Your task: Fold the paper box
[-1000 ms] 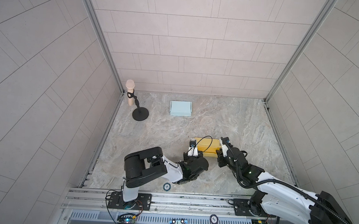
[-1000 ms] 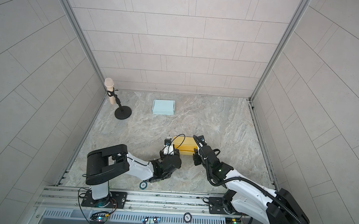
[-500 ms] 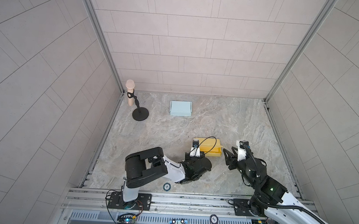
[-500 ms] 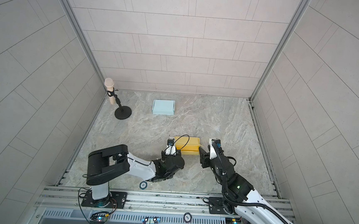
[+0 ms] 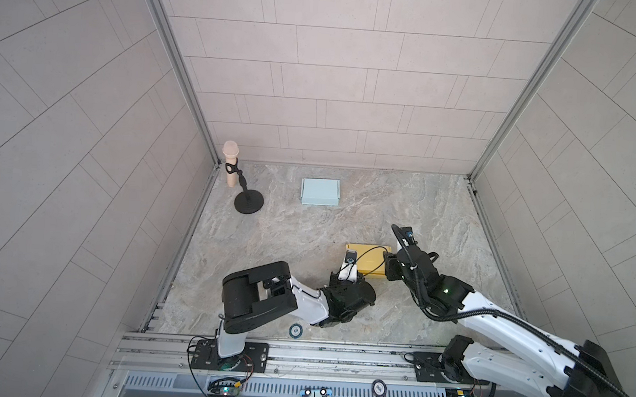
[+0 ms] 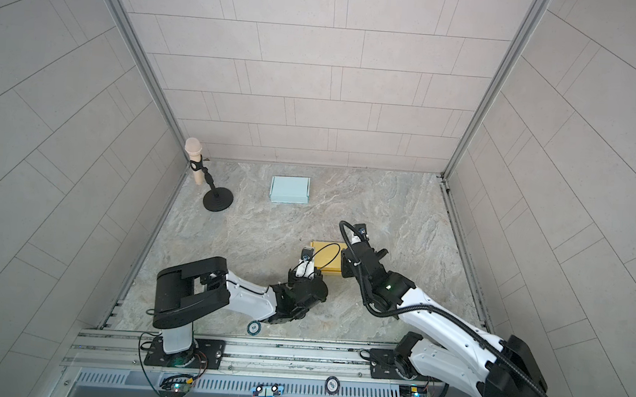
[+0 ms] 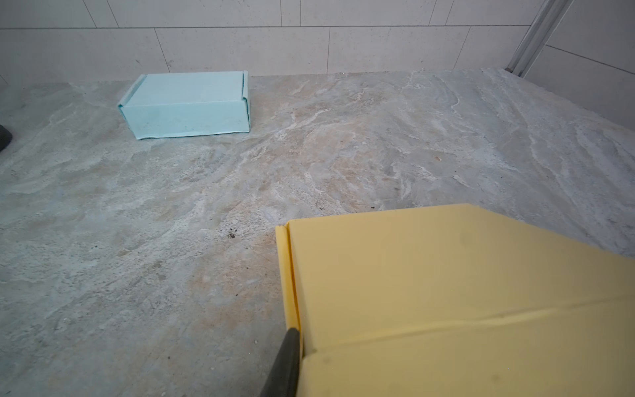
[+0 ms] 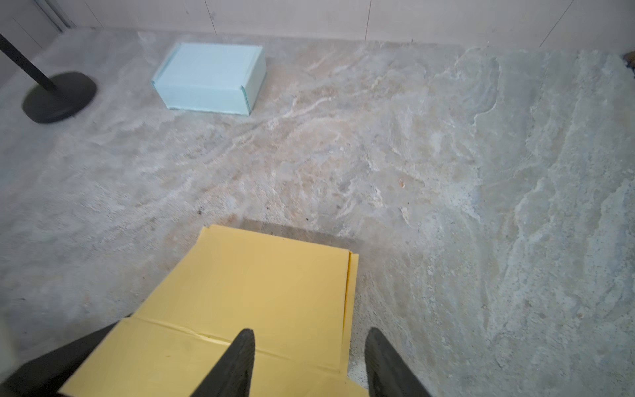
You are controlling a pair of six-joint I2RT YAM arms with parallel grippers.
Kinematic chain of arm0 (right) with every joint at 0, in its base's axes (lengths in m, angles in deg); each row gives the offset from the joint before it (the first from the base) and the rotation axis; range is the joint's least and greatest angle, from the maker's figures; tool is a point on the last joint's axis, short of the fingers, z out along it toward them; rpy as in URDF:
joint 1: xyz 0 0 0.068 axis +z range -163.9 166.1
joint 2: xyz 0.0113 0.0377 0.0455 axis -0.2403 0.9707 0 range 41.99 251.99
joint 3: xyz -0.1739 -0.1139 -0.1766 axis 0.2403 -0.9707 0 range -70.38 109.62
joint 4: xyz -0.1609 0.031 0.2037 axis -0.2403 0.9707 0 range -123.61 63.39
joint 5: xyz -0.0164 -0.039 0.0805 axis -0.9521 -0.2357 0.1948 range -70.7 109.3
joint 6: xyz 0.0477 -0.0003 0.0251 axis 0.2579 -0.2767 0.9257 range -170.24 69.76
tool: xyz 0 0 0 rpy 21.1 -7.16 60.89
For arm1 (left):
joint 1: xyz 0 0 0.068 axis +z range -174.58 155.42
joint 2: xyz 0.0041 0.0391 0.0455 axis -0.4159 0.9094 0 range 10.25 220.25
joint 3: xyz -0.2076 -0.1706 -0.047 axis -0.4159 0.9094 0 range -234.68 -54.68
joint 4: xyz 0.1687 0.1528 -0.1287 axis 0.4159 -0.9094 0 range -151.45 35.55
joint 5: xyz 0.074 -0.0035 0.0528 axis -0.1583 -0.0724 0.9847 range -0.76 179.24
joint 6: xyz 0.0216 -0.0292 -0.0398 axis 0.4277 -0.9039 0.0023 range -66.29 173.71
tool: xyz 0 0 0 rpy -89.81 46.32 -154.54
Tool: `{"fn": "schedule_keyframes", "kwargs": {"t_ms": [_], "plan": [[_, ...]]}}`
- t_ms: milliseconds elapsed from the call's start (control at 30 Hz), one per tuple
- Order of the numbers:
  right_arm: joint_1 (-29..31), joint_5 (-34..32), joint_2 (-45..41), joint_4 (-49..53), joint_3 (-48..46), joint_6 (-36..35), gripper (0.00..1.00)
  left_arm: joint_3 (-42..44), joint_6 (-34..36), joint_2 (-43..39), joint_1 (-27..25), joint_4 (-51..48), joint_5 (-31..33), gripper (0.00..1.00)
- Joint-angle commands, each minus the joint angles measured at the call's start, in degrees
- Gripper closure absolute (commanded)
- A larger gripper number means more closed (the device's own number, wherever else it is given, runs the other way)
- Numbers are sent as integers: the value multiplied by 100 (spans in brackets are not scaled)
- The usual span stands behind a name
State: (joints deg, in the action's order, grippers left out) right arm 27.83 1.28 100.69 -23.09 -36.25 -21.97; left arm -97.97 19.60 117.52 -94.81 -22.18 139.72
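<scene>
The yellow paper box (image 5: 366,259) (image 6: 326,260) lies closed on the marble floor, near the front. My left gripper (image 5: 355,275) is at its near-left corner. In the left wrist view one dark finger (image 7: 288,357) presses against the outside of the box's (image 7: 446,295) side wall; the other finger is hidden. My right gripper (image 8: 309,347) is open at the box's right end (image 5: 389,266). One finger hangs over the lid (image 8: 261,285) and the other stands past the side edge, over bare floor.
A pale blue folded box (image 5: 320,192) (image 6: 290,190) (image 7: 187,105) (image 8: 209,79) sits toward the back wall. A microphone on a black round-based stand (image 5: 248,203) (image 6: 217,199) (image 8: 58,96) stands in the back-left corner. Tiled walls enclose the floor on three sides.
My right gripper drew back from the box's right end, opened wider and came back to that end. The left arm and the yellow box have hardly moved.
</scene>
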Motion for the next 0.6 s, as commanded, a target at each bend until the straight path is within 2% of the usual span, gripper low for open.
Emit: {"fn": "schedule_keyframes", "kwargs": {"t_ms": [0,167,233,400,567], "plan": [[6,-326,133,-201,-251,228,46,-7,-6,-193,-68,-177,-154,76],[-63,-451,402,-584,-556,261,47,93,-205,-525,-178,-390,-763,49],[-130,-360,614,-714,-594,249,47,212,-321,-705,-192,-443,-1098,35],[-233,-170,963,-960,-666,284,48,400,-708,-1356,-194,-1386,-1856,10],[-362,-8,1146,-1111,-744,298,49,924,-1044,-2193,-313,-1916,-2593,0]]}}
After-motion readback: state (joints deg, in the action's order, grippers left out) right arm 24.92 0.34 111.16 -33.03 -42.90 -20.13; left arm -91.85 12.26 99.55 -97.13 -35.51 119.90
